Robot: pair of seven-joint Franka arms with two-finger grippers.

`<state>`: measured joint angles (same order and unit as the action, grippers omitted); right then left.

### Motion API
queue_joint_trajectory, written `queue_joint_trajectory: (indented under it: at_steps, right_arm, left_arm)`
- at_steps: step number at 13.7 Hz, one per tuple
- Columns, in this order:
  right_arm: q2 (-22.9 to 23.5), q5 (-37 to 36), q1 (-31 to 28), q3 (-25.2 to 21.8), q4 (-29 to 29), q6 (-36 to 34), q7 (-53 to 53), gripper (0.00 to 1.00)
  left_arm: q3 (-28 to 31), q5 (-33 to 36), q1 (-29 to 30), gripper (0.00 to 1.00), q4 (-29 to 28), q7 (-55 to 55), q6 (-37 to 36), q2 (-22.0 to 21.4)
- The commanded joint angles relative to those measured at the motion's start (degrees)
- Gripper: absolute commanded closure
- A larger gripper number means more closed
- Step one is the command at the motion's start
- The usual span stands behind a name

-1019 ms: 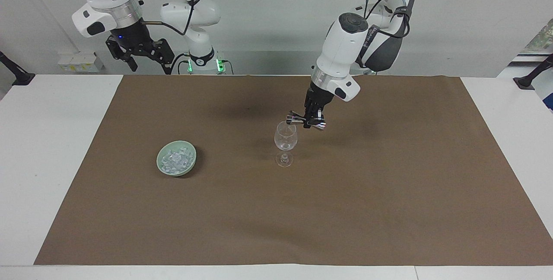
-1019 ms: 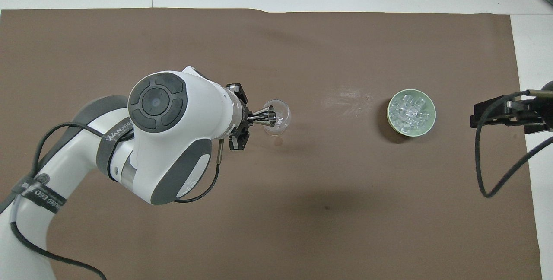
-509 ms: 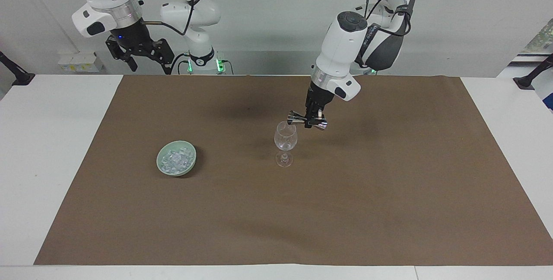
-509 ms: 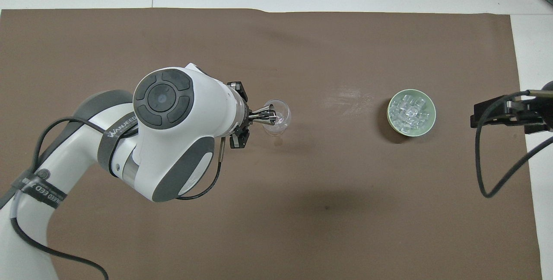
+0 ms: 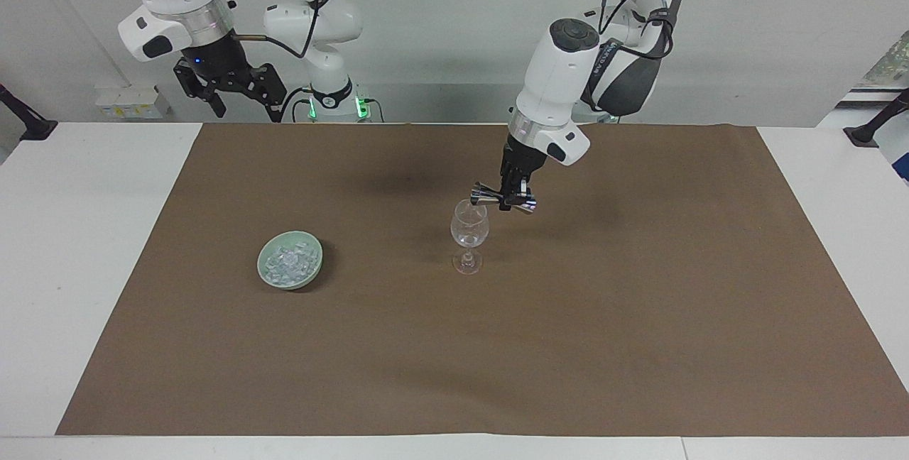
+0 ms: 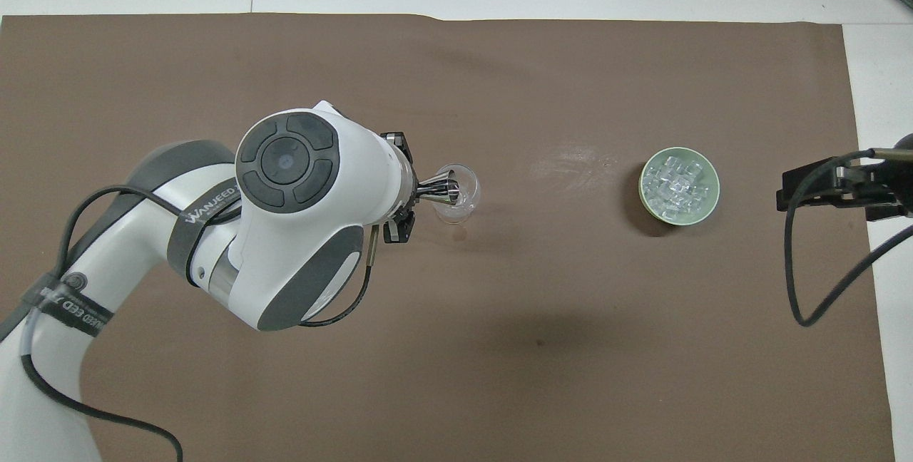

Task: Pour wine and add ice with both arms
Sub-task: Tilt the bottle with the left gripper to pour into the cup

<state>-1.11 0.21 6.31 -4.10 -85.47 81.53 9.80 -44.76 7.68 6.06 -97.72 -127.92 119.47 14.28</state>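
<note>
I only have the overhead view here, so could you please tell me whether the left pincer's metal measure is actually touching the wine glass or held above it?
Observer: In the facing view the left pincer holds the metal jigger on its side, its mouth just above the rim of the wine glass; I see no contact.

Operator: Thank you. Is the glass standing properly?

Observer: Yes, it stands upright on its foot on the brown mat.

Operator: And my view only shows the tip of the right pincer; where is it?

Observer: The right pincer waits raised, over the robots' edge of the table at the right arm's end, well to the side of the green bowl of ice.
</note>
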Motion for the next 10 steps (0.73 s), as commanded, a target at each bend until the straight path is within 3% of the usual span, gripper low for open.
queue_joint_trajectory:
  at_steps: [1,10]
  right_arm:
    - [-1.0,-0.6,-0.6,0.2,-1.3,1.3,-1.5,0.0]
    - [-1.0,-0.6,-0.6,0.2,-1.3,1.3,-1.5,0.0]
  left_arm:
    - [0.0,2.6,-1.4,1.0,3.1,-1.5,-2.5,2.0]
    - [-0.3,5.2,-2.0,1.0,4.4,-1.5,-3.1,2.9]
